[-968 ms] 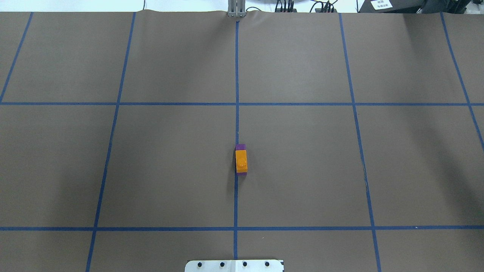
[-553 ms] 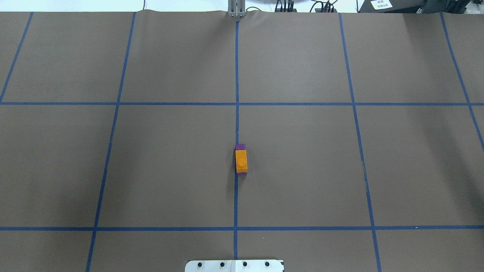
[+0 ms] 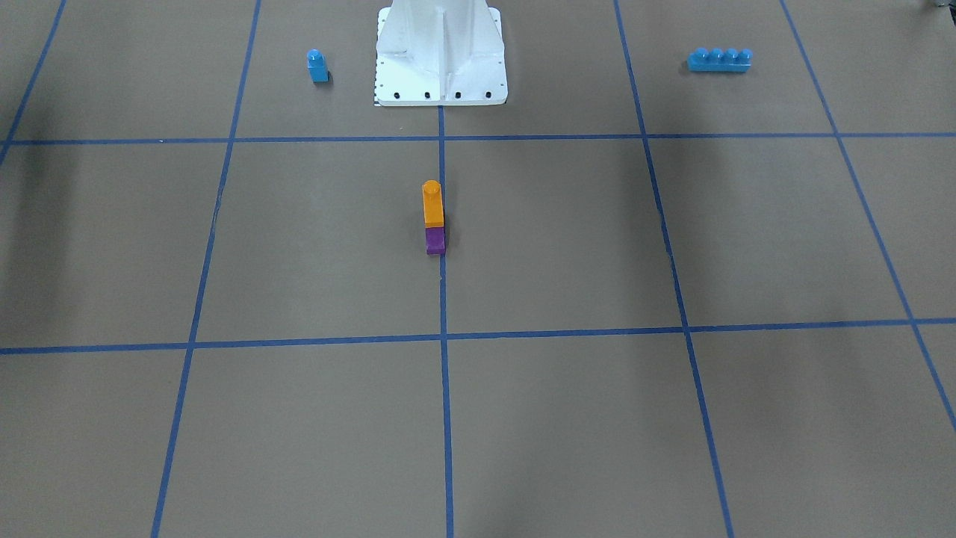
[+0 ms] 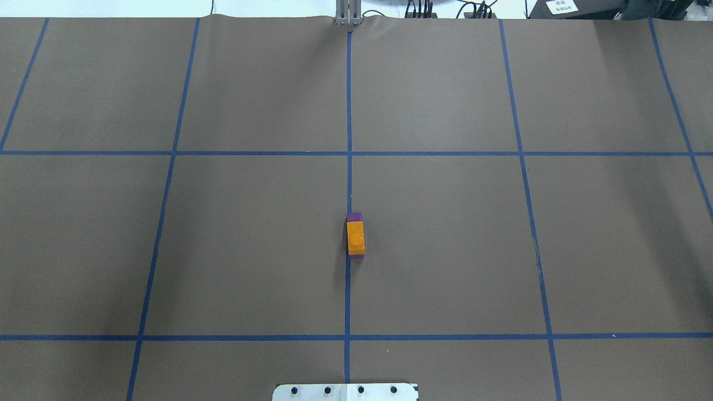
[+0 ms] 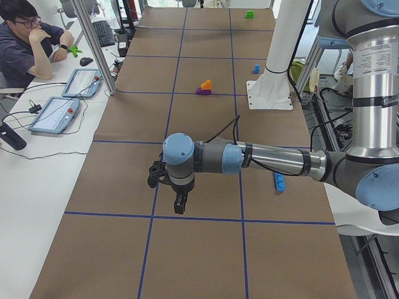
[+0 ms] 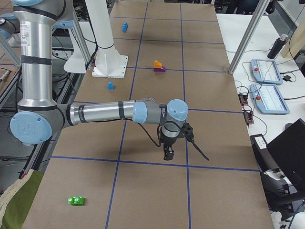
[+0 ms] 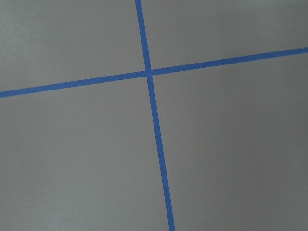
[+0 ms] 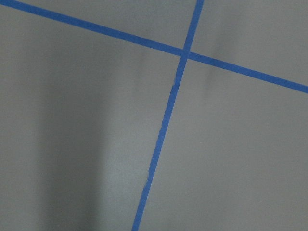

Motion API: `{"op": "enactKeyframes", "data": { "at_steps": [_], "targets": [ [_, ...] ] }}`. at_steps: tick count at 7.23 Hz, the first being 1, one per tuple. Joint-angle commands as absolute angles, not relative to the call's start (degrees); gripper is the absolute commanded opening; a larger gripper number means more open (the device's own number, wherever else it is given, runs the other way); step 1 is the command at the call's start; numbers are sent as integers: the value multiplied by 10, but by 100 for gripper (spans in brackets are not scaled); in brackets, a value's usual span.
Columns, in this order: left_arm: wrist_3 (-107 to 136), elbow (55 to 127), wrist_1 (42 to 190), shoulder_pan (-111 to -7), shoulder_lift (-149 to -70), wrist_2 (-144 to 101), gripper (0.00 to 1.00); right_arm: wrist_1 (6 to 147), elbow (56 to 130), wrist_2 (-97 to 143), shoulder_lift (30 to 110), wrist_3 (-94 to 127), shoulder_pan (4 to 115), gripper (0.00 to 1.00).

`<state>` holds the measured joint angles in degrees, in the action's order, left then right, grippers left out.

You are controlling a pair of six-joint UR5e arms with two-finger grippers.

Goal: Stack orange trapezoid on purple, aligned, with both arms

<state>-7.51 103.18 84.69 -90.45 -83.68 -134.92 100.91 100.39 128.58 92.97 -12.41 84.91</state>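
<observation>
The orange trapezoid (image 4: 355, 238) sits on top of the purple block (image 4: 354, 216) on the table's centre line, stud up, with nothing touching the stack. In the front-facing view the orange (image 3: 432, 205) stands above the purple (image 3: 435, 240). Both grippers are far from the stack and show only in the side views. The left gripper (image 5: 179, 204) hangs over the table at the robot's left end. The right gripper (image 6: 167, 154) hangs over the table at the robot's right end. I cannot tell whether either is open or shut. Both wrist views show only brown paper and blue tape.
The white pedestal base (image 3: 441, 60) stands behind the stack. A small blue one-stud block (image 3: 317, 66) and a long blue brick (image 3: 719, 59) lie beside it. A green block (image 6: 76, 200) lies near the right end. An operator (image 5: 25, 37) sits by tablets.
</observation>
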Motion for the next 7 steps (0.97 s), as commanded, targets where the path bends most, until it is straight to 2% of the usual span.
{"op": "enactKeyframes", "data": {
  "at_steps": [1, 7],
  "targets": [
    [-75, 1034, 848, -906, -836, -1333, 100, 1009, 1005, 1286, 929, -124, 849, 100],
    [-76, 1028, 849, -904, -838, -1333, 100, 1009, 1005, 1286, 929, -124, 849, 100]
  ]
}}
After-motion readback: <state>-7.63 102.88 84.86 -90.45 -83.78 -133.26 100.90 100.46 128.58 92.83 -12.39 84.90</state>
